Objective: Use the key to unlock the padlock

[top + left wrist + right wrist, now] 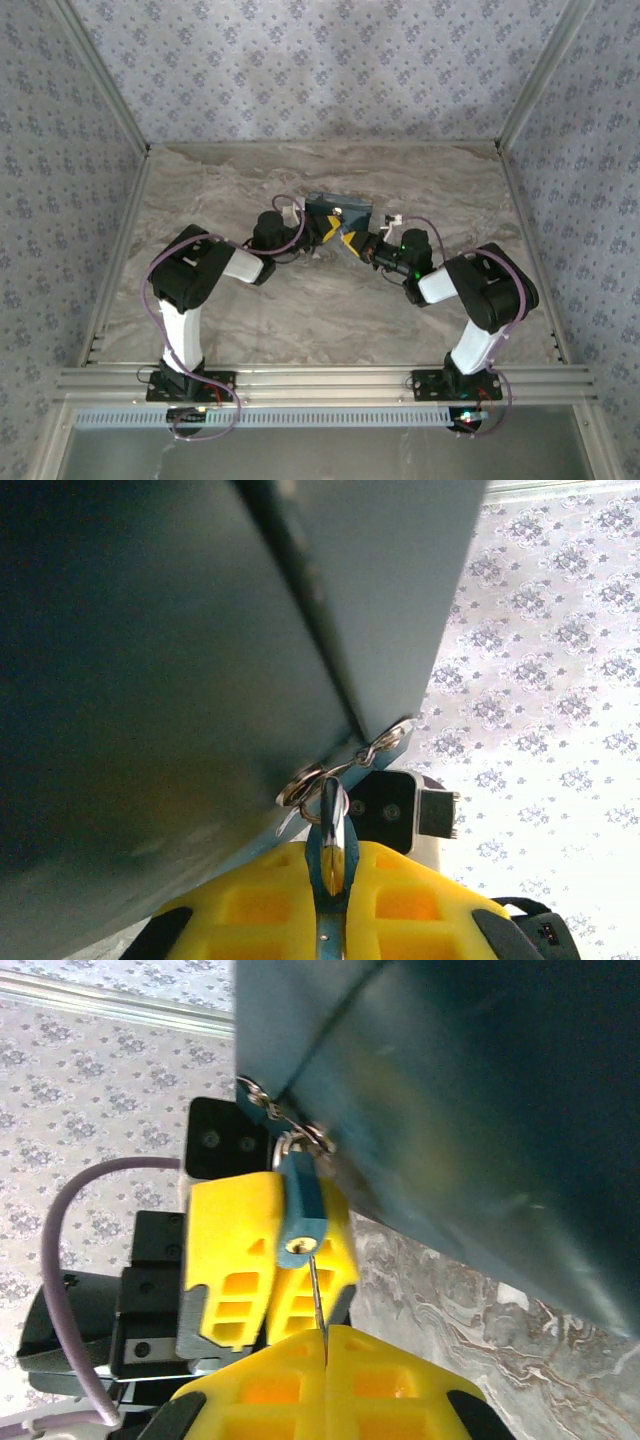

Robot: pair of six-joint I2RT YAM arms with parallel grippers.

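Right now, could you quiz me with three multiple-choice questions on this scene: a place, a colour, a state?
1. Where is the padlock?
A) flat on the table
B) hanging at the box's latch
C) on an arm's base

2. What colour are the jaws?
A) yellow
B) red
C) white

3. What do the right arm's jaws hold?
A) nothing
B) the box
C) the key

Answers: B, its shackle passes through the latch rings; A, both pairs are yellow; C, they pinch the thin key, its tip at the padlock's keyhole.

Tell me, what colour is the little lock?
The lock is teal-blue; the right wrist view shows it best.
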